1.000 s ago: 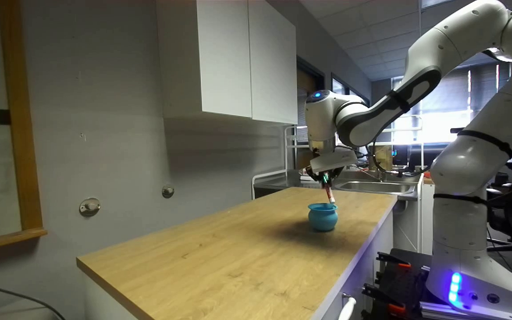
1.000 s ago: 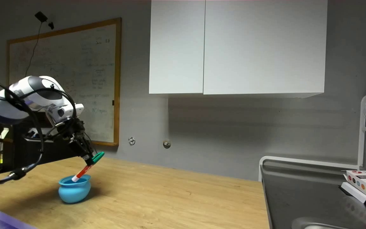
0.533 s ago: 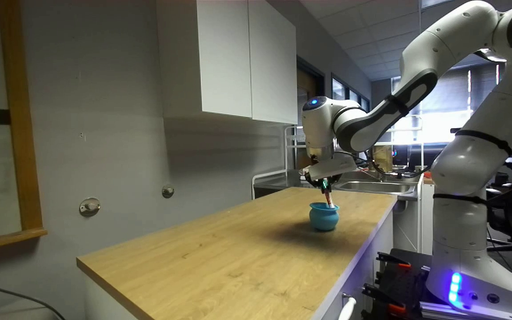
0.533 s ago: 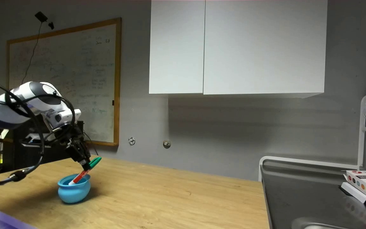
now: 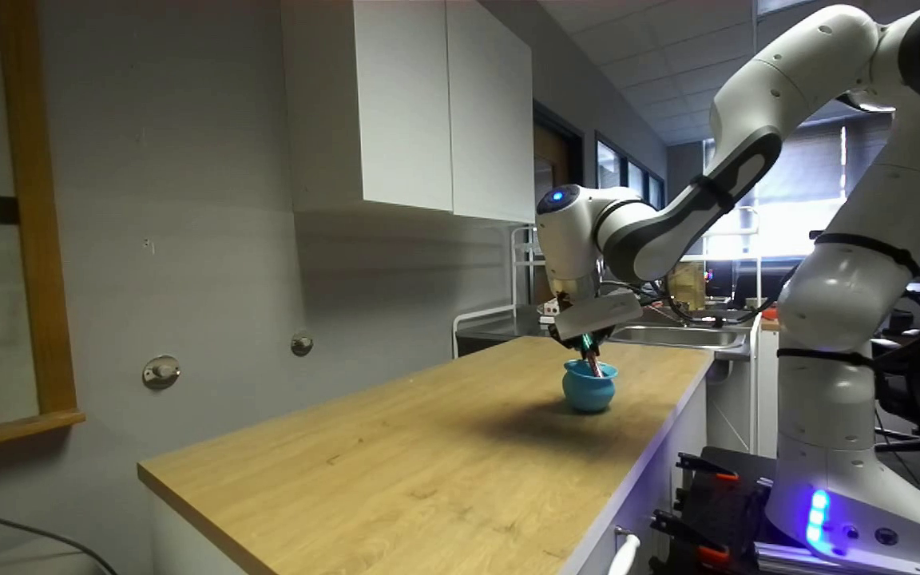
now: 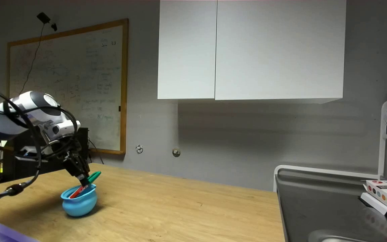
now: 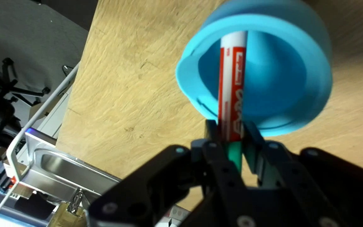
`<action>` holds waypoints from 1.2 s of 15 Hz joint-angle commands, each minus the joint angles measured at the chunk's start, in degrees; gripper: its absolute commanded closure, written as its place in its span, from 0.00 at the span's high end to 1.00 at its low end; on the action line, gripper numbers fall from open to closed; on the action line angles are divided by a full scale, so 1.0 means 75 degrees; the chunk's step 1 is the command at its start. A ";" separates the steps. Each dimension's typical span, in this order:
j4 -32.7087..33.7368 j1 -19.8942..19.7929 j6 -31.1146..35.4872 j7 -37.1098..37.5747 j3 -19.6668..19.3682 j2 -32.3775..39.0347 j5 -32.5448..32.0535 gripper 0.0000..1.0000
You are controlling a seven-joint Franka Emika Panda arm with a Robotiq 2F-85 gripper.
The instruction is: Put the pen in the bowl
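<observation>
Pen [image 7: 232, 91] is pinched by gripper [image 7: 231, 130] near green end, white end inside bowl [image 7: 318, 75], upper right of wrist view. Bowl seems slightly tipped; pressure should be eased before release.

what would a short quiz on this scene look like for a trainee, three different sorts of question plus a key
1. Multiple choice: what colour is the cap of the Expo marker?
a) red
b) green
c) yellow

2. True or false: the pincer grips the Expo marker between its fingers.

3. Fill the gap: the Expo marker's ___ end dips into the blue bowl.

Key:
1. b
2. True
3. white
</observation>
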 commanded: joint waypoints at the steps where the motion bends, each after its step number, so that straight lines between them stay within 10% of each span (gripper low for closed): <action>1: 0.0286 0.0278 -0.0542 0.0479 0.0137 0.0398 -0.0164 0.08; 2: 0.0338 0.0349 -0.0633 0.0543 0.0150 0.0473 -0.0166 0.10; 3: 0.0403 0.0421 -0.0752 0.0578 0.0163 0.0559 -0.0162 0.48; 11: 0.1069 0.0826 -0.1494 0.0526 0.0023 0.1064 -0.0194 0.99; 18: 0.1531 0.1469 -0.1390 -0.0802 -0.0295 0.0753 0.0333 1.00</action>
